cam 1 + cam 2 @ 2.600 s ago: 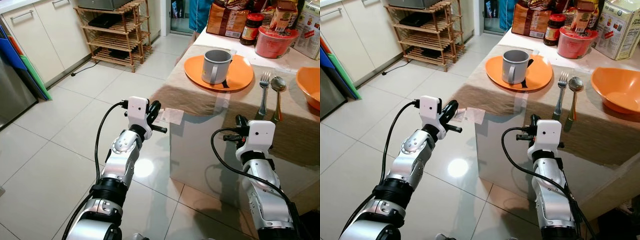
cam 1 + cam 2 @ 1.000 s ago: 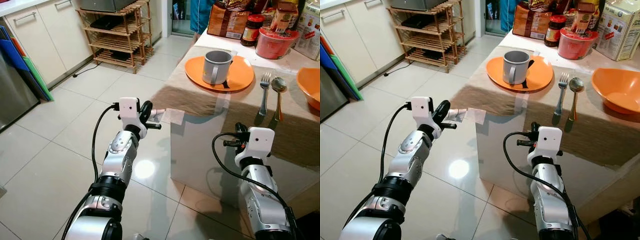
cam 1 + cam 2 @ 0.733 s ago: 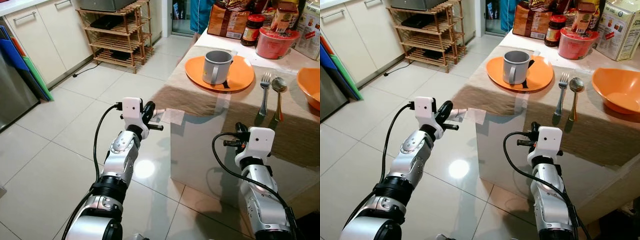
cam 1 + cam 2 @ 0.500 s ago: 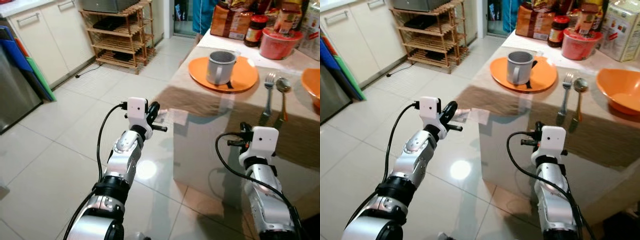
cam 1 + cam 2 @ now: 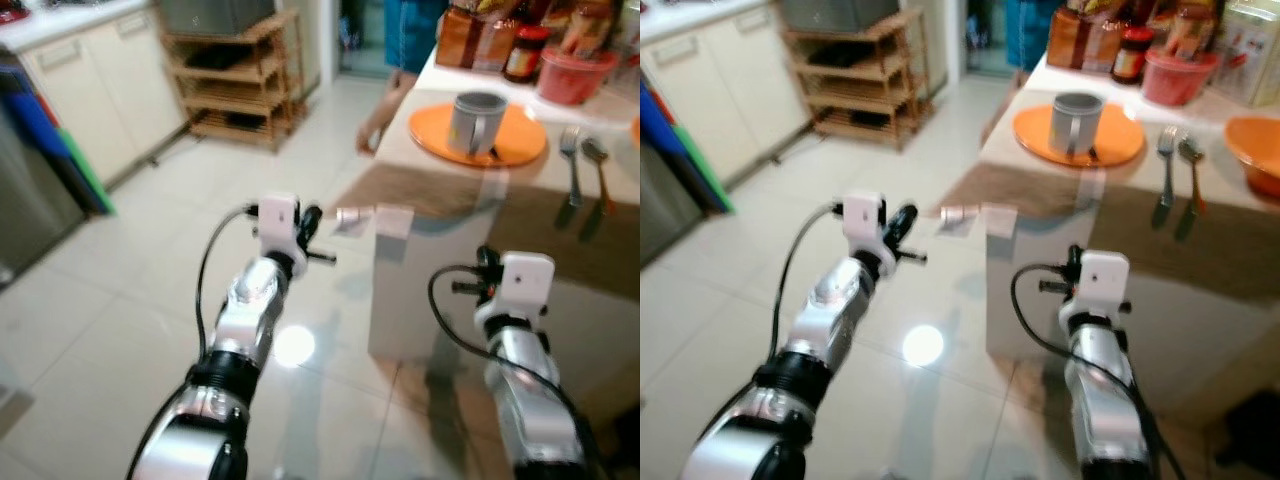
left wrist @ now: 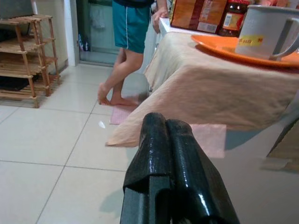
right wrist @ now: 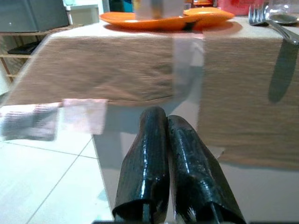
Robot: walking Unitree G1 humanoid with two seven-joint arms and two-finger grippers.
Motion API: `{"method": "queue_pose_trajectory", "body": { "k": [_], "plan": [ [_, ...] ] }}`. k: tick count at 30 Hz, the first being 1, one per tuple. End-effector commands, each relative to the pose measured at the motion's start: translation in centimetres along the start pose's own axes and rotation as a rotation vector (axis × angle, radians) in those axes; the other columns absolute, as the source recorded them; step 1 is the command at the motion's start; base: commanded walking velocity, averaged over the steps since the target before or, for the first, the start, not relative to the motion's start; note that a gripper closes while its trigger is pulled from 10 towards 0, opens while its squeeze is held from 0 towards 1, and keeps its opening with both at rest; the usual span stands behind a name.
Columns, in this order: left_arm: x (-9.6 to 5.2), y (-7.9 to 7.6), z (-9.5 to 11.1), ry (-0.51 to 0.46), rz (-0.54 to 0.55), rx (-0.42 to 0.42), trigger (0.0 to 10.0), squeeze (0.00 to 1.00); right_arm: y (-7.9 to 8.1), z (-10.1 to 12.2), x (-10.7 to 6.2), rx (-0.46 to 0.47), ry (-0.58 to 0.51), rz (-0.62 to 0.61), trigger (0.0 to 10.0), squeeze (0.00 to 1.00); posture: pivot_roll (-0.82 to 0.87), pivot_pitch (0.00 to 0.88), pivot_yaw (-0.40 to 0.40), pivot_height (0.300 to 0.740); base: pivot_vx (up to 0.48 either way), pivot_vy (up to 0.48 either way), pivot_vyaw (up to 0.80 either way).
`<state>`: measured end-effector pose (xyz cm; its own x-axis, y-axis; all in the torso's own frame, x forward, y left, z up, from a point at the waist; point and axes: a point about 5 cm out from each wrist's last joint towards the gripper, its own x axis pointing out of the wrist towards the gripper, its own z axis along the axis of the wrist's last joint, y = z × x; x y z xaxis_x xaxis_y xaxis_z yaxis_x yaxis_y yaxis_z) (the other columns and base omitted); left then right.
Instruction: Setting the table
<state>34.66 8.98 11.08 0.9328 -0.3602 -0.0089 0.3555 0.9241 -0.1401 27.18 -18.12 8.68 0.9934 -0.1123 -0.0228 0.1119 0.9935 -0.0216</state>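
Your material inventory, as it looks:
- Floor [image 5: 120, 290]: pale tile, glossy, carrying a bright lamp reflection.
- Tablecloth [image 6: 219, 93]: tan woven cloth, matt, draped over the table's near edge and corner.
- Plate [image 5: 1078, 136]: orange, smooth, slightly shiny, likely plastic.
- Mug [image 6: 266, 30]: grey, smooth, with a yellow label.
- Fork [image 7: 256, 13] and spoon [image 7: 281, 18]: bright metal.
- Left gripper [image 6: 168, 140] and right gripper [image 7: 166, 135]: black fingers pressed together, glossy; the right pair finely ribbed.
- Arms: silver, satin sheen.
- Shelf rack [image 5: 235, 85]: bare slatted wood.
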Motion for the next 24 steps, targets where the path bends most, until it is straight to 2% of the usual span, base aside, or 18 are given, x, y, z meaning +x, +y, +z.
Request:
{"method": "queue_pose_trajectory", "body": {
  "k": [1, 4, 6, 7, 8, 9, 18, 19, 20, 21, 24],
  "plan": [
    [0.17, -0.31, 0.06, 0.003, -0.011, 0.01, 10.0, 0.0, -0.28, 0.43, 0.21, 0.003, -0.014, -0.005, 10.0, 0.0, -0.04, 0.0, 0.086, 0.74, 0.0, 0.0, -0.7],
    [0.26, -0.41, -0.09, 0.02, -0.01, 0.04, 10.0, 0.0, -0.42, 0.46, 0.19, -0.004, -0.02, -0.019, 10.0, 0.0, -0.04, 0.0, 0.086, 0.74, 0.0, 0.0, -0.7],
    [0.2, -0.6, -0.11, 0.011, -0.029, 0.009, 10.0, 0.0, -0.52, 0.48, 0.19, -0.024, -0.022, -0.026, 10.0, 0.0, -0.04, 0.0, 0.087, 0.74, 0.0, 0.0, 0.0],
    [0.17, -0.55, -0.04, 0.006, -0.025, 0.02, 10.0, 0.93, -0.53, 0.47, 0.19, -0.025, -0.022, -0.027, 10.0, 0.0, -0.04, 0.0, 0.087, 0.74, 0.0, 0.0, 0.0],
    [0.16, -0.5, 0.02, 0.002, -0.022, 0.029, 10.0, 0.93, -0.53, 0.47, 0.2, -0.023, -0.021, -0.028, 10.0, 0.0, -0.04, 0.0, 0.087, 0.74, 0.0, 0.0, 0.0],
    [0.15, -0.6, 0.09, -0.005, -0.031, 0.028, 10.0, 1.0, -0.5, 0.43, 0.21, -0.022, -0.02, -0.027, 10.0, 0.0, -0.04, 0.0, 0.087, 0.74, 0.0, 0.0, 0.0],
    [0.35, -0.82, 0.36, -0.018, -0.055, 0.018, 10.0, 1.0, -0.43, 0.29, 0.37, -0.03, -0.013, -0.027, 10.0, 0.0, -0.04, 0.0, 0.089, 0.74, 0.0, 0.0, 0.0],
    [0.37, -0.84, 0.41, -0.02, -0.059, 0.023, 10.0, 1.0, -0.45, 0.34, 0.39, -0.028, -0.017, -0.027, 10.0, 0.18, -0.04, 0.0, 0.089, 0.74, 0.0, 0.0, 0.0],
    [0.38, -0.85, 0.45, -0.022, -0.061, 0.026, 10.0, 1.0, -0.46, 0.38, 0.41, -0.025, -0.02, -0.028, 10.0, 0.18, -0.04, 0.0, 0.089, 0.74, 0.0, 0.0, 0.0],
    [0.39, -0.85, 0.46, -0.022, -0.061, 0.028, 10.0, 1.0, -0.48, 0.39, 0.42, -0.027, -0.022, -0.029, 10.0, 1.0, -0.04, 0.0, 0.089, 0.74, 0.0, 0.0, 0.0],
    [0.48, -0.66, 0.43, -0.016, -0.042, 0.034, 10.0, 1.0, -0.42, 0.47, 0.43, -0.01, -0.03, -0.019, 10.0, 1.0, -0.04, 0.0, 0.088, 0.74, 0.0, 0.0, 0.0]
  ]
}}
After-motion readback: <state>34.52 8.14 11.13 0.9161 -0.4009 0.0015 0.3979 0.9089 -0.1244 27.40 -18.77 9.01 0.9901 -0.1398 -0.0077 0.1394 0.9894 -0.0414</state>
